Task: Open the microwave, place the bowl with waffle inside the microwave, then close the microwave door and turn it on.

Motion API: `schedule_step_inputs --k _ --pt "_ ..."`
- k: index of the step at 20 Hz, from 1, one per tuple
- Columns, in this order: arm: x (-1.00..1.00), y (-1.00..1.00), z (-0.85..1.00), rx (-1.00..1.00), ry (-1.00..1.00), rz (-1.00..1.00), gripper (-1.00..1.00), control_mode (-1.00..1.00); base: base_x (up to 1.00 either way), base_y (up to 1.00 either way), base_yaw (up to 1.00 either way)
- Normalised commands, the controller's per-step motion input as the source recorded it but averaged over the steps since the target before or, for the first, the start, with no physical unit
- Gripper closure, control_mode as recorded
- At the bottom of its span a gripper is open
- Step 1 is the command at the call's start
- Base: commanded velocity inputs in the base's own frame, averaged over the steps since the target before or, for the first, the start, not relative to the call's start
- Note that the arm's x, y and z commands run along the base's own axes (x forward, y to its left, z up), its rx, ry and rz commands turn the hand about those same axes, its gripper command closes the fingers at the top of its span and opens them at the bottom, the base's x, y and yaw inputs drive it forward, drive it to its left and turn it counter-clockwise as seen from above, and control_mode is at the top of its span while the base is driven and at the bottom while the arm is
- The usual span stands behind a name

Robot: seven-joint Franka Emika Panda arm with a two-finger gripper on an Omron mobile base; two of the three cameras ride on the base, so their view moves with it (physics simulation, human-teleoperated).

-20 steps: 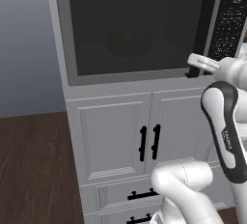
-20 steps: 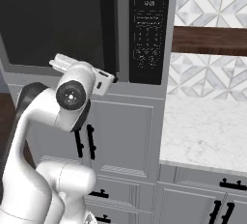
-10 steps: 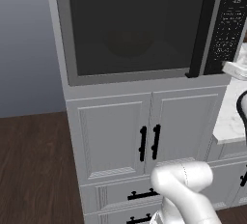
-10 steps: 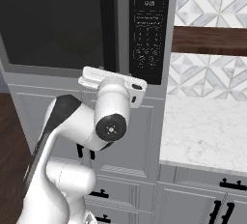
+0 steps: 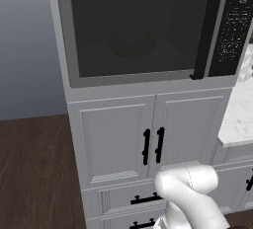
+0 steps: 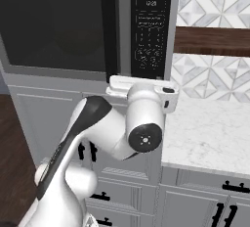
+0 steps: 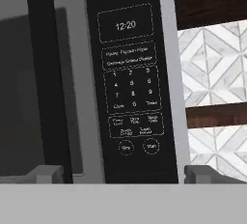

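Large grey boxy microwave [image 5: 148,35] with a wide grey-framed, dark-windowed door [image 5: 131,28], a tall black handle bar [image 7: 48,83] and a black keypad strip [image 7: 130,88]; white panelled cabinet doors [image 5: 148,139]; white grey-veined marble bench [image 6: 210,133]; grey-and-white diamond-patterned wall tiles [image 6: 215,1]

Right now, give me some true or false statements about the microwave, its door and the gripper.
1. The microwave door is shut. True.
2. The gripper is shut on the handle. False: its jaws are open and hold nothing.
3. The keypad is right of the handle. True.
4. The display is blank. False: it reads 12:20.
5. The cabinet doors under the microwave hang open. False: they are shut.
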Motion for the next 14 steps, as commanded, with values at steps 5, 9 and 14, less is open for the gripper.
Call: schedule_step_inputs --k 5,9,14 --pt "0.04 0.02 0.00 -0.21 0.05 -0.17 1.00 -1.00 0.00 0.00 0.00" --pt "0.27 -0.05 -0.12 -0.30 0.00 0.00 1.00 -1.00 0.00 0.00 0.00" --pt "0.59 -0.19 -0.33 -0.26 0.04 0.20 1.00 -1.00 0.00 0.00 0.00"
